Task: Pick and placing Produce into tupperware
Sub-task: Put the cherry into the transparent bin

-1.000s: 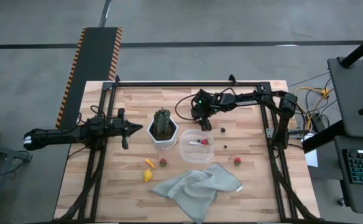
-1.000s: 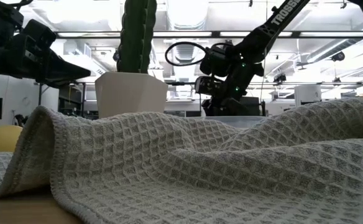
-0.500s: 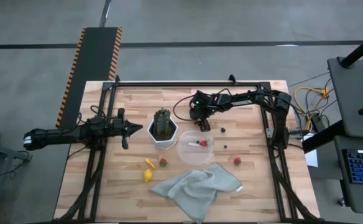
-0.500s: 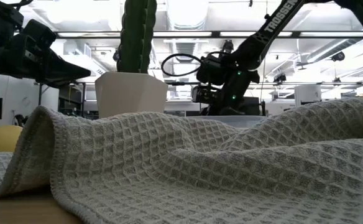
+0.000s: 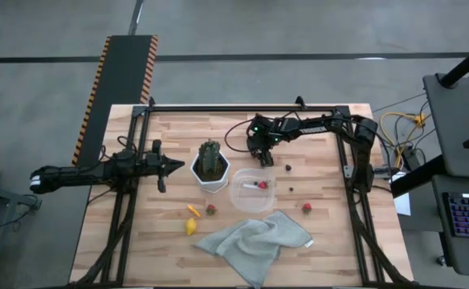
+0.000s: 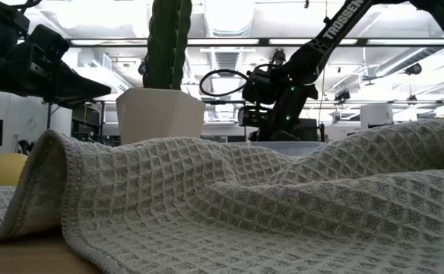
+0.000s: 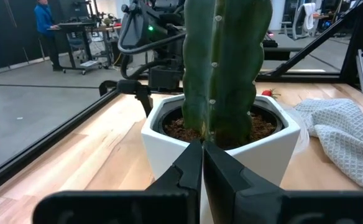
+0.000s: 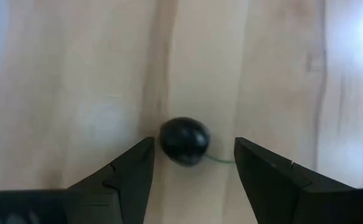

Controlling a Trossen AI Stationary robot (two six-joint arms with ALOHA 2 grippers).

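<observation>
Right now I have the right hand (image 8: pixel 192 163) open and straddling a dark berry (image 8: pixel 184 140) on the desk (image 5: pixel 323 132) just behind the clear tub (image 5: pixel 254 189); next I'd close, lift, carry it over.

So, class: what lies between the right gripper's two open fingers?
In the right wrist view, a dark round berry lies on the bare wooden table between the right gripper's open fingers, not yet gripped.
</observation>
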